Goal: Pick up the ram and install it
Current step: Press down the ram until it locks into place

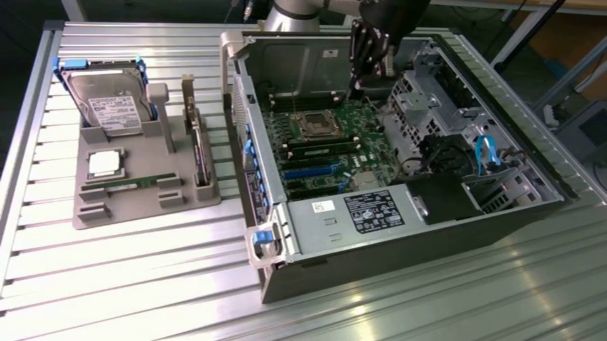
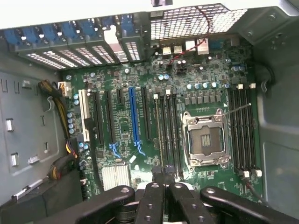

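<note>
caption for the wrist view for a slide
Shut tool over the motherboard, at the memory slots beside the empty processor socket.

The arm reaches steeply downward, its gripper (image 1: 365, 67) pointing down with fingers closed together

A lab or assembly workshop: an opened computer case (image 1: 408, 177) lies on a ribbed aluminium bench (image 1: 142, 277), and on the exterior view's left of the case a grey fixture tray (image 1: 142, 206) holds loose parts (a hard drive (image 1: 109, 99) among them).
</note>
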`<action>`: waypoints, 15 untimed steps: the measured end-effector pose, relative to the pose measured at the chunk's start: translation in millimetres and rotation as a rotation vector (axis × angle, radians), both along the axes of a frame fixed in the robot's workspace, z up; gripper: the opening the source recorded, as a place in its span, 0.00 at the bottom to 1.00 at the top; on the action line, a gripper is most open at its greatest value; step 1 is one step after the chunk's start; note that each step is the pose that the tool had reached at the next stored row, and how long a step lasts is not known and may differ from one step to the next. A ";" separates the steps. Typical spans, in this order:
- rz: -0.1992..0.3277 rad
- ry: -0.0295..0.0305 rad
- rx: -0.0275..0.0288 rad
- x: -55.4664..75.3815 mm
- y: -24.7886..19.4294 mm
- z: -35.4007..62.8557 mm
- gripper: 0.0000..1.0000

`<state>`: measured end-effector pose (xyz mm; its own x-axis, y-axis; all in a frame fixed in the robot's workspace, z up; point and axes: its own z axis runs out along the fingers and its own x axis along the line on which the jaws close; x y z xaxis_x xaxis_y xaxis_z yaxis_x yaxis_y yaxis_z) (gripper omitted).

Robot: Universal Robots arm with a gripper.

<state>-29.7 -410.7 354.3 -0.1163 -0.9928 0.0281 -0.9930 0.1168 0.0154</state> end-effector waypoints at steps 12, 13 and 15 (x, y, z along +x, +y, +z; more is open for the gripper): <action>-0.223 -0.0001 0.0001 0.0 0.0 -0.1 0.10; -0.242 0.0000 0.0000 0.0 0.0 -0.1 0.10; -0.281 -0.0001 0.0000 0.0 0.0 -0.1 0.10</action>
<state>-29.7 -410.7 354.2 -0.3870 -0.9217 0.0281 -0.9218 0.3875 0.0154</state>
